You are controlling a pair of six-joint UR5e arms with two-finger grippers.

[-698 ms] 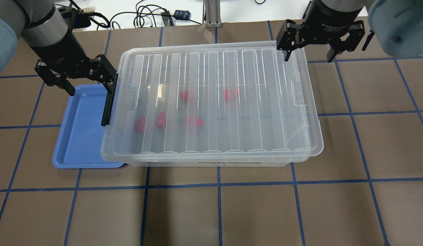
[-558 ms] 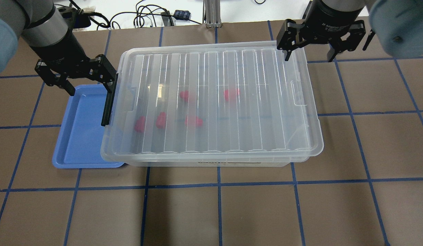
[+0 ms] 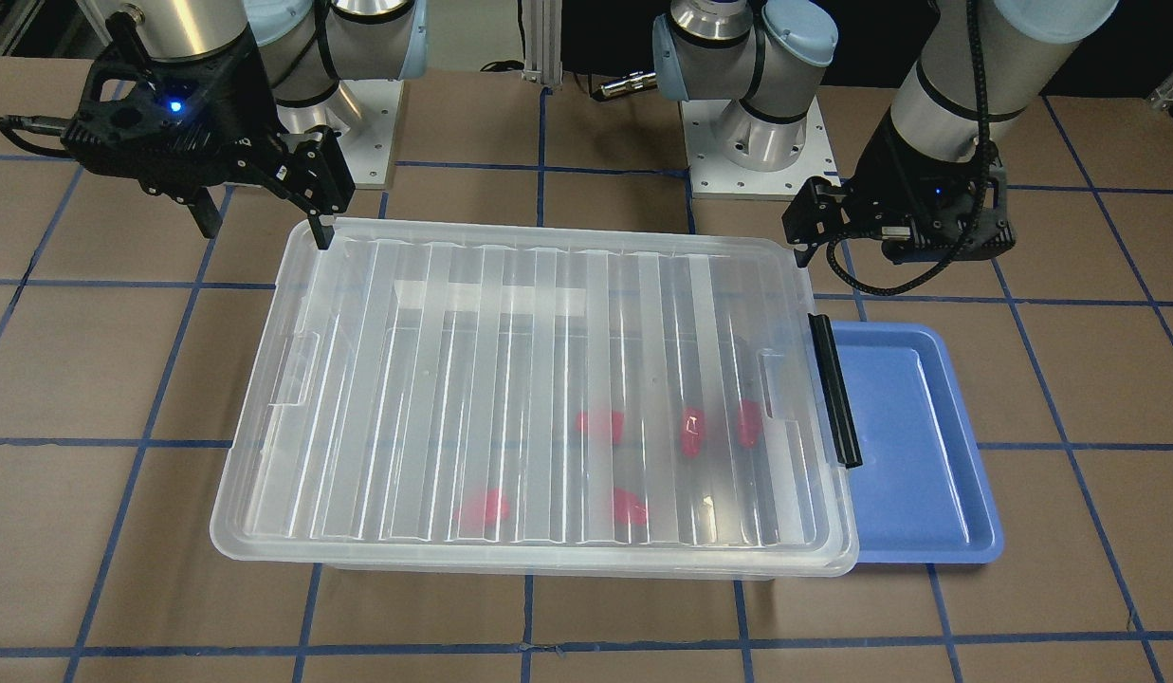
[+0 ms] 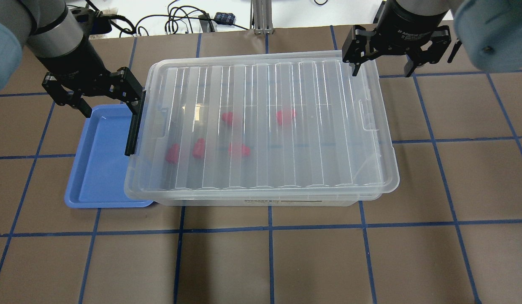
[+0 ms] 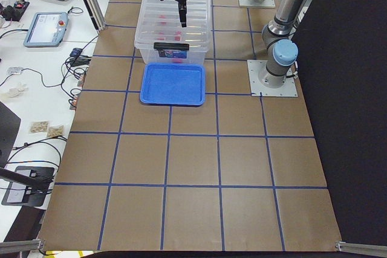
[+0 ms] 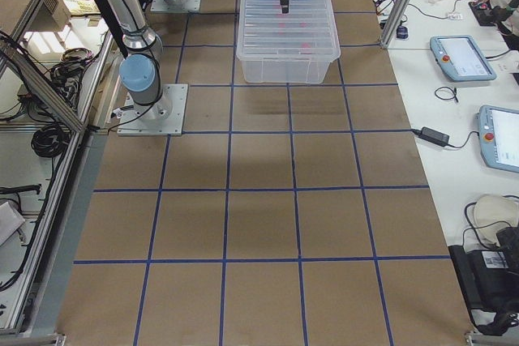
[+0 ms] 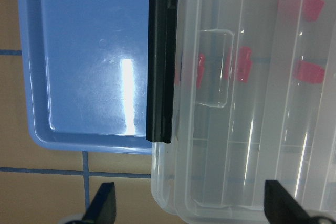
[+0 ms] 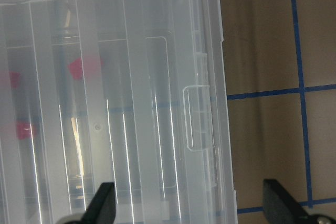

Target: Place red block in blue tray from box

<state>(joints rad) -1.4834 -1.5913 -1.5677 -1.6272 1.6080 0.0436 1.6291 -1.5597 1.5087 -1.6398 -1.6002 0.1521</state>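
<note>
Red blocks blur pink inside the box
Five (edges soft) toward its latch; left gripper, right gripper fingers spread.

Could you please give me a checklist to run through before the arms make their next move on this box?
1. Lid off the box: not ok, it is on.
2. Black latch released: cannot tell.
3. Left gripper open, empty: ok.
4. Right gripper open, empty: ok.
5. Blue tray free: ok, visible part bare.
6. Red blocks in box: ok, five show through lid.
</note>
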